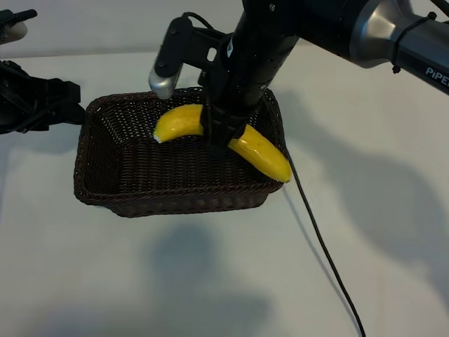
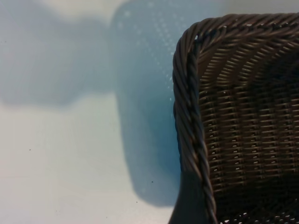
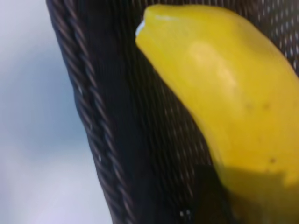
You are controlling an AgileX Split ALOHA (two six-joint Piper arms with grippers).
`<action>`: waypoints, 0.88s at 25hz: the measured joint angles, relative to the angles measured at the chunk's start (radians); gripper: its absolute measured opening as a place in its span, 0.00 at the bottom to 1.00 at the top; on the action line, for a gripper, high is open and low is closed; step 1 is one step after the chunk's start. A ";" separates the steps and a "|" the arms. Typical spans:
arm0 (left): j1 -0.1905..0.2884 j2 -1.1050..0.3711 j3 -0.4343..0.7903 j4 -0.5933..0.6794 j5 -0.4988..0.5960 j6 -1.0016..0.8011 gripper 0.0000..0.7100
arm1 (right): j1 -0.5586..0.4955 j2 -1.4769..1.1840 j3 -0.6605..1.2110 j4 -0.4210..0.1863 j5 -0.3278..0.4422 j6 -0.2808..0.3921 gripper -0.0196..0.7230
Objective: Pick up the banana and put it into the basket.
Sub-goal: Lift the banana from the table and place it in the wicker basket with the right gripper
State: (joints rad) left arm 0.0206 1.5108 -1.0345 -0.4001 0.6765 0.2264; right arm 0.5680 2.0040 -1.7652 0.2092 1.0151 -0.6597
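Note:
The bright yellow banana hangs over the far right part of the dark brown wicker basket. My right gripper comes down from above and is shut on the banana's middle. One banana tip points into the basket and the other reaches over the right rim. In the right wrist view the banana fills much of the right half in front of the basket's inner wall. My left gripper is parked just outside the basket's left rim, open and holding nothing. The left wrist view shows only a rim corner of the basket.
A black cable runs from the right arm across the white table toward the front edge. The right arm's links stretch over the table's back right. Dark shadows lie on the table in front of the basket.

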 joint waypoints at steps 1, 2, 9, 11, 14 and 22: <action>0.000 0.000 0.000 -0.001 0.000 0.000 0.83 | 0.000 0.000 0.000 0.006 -0.008 -0.003 0.58; 0.000 0.000 0.000 -0.003 0.000 0.000 0.83 | 0.000 0.000 0.000 0.010 -0.016 -0.005 0.58; 0.000 0.000 0.000 -0.015 0.001 0.002 0.83 | 0.000 0.000 0.000 0.019 -0.038 -0.036 0.58; 0.000 0.000 0.000 -0.015 0.001 0.002 0.83 | 0.001 0.000 0.000 0.026 -0.040 -0.052 0.58; 0.000 0.000 0.000 -0.015 0.001 0.002 0.83 | 0.010 0.000 0.000 0.036 -0.046 -0.083 0.58; 0.000 0.000 0.000 -0.015 0.004 0.002 0.83 | 0.053 0.017 0.000 0.048 -0.091 -0.138 0.58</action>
State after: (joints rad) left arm 0.0206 1.5108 -1.0345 -0.4150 0.6802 0.2283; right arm 0.6207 2.0213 -1.7652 0.2567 0.9238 -0.7978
